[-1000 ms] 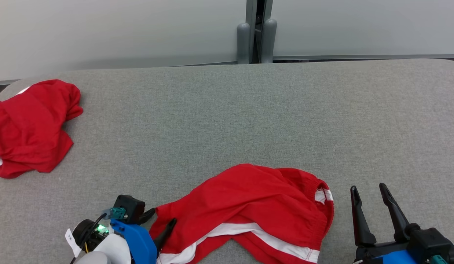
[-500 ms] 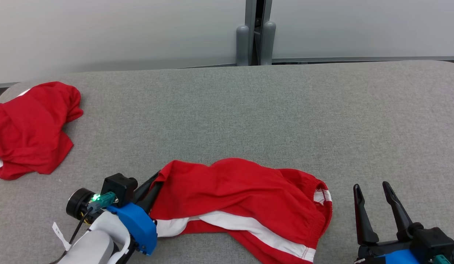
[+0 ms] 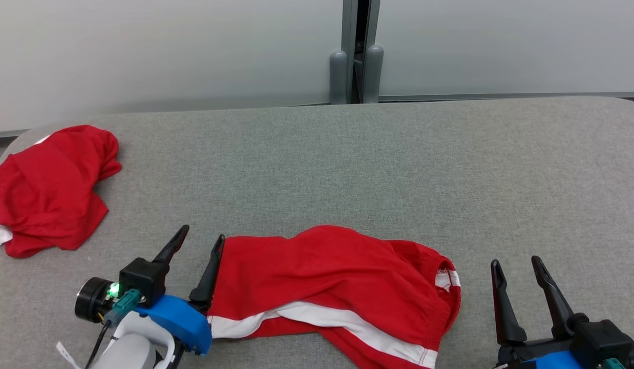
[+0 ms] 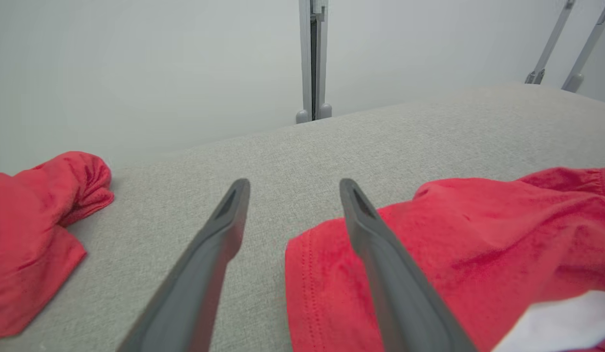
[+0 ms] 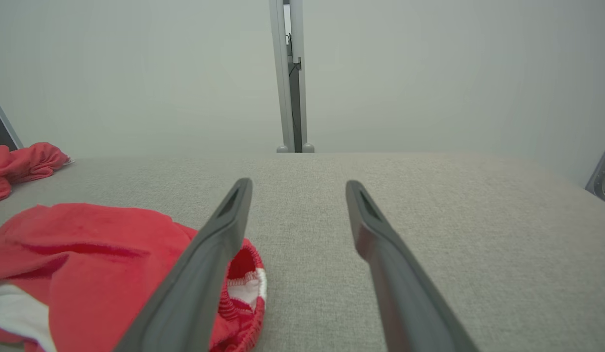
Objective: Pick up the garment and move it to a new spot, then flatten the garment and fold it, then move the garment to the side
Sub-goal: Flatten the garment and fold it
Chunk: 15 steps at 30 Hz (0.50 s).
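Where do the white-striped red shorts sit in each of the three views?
Head view: red shorts at lower centre.
Left wrist view: red shorts at lower right.
Right wrist view: red shorts at lower left.
Shared landmark: grey post at top centre of every view.

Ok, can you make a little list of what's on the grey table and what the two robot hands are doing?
surface: grey fabric table
middle garment: red shorts with a white stripe, lying spread out near the front edge
other garment: red cloth pile, crumpled at the far left
left gripper: open, at the shorts' left edge, holding nothing
right gripper: open, right of the shorts, apart from them
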### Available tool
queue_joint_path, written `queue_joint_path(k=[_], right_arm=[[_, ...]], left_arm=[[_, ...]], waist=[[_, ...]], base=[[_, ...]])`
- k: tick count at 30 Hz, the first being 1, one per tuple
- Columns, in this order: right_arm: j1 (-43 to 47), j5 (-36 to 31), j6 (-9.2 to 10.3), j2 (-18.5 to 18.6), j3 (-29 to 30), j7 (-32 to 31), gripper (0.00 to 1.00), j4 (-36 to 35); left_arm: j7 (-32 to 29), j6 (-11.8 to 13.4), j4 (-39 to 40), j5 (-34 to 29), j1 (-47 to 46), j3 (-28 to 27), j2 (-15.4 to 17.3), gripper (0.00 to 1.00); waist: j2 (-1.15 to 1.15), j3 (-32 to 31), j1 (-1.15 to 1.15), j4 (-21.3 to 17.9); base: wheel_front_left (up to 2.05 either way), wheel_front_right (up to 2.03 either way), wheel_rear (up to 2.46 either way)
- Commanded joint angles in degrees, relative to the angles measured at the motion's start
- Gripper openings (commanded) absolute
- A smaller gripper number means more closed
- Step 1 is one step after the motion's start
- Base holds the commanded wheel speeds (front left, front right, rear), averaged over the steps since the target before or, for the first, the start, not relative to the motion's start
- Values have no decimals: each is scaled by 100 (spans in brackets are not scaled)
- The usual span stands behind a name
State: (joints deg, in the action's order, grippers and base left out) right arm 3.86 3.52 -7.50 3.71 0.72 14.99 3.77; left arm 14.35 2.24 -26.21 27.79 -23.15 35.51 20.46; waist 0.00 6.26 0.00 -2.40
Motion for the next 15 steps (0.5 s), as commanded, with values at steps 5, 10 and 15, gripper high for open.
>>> queue_joint_path(k=[5, 10, 15], right_arm=[[92, -30, 2, -14, 6, 28, 100, -58], [130, -46, 2, 10, -24, 28, 100, -102], [230, -94, 2, 3, 49, 28, 100, -224]], left_arm=[[85, 335, 913, -310, 590, -709, -15, 100], [88, 446, 1673, -645, 1279, -1375, -109, 100], [86, 413, 2194, -961, 1940, -1786, -194, 100]], waist=[[0, -214, 0, 67], [0, -439, 0, 54], [0, -594, 0, 25]], base=[[0, 0, 0], [0, 0, 0], [0, 0, 0]])
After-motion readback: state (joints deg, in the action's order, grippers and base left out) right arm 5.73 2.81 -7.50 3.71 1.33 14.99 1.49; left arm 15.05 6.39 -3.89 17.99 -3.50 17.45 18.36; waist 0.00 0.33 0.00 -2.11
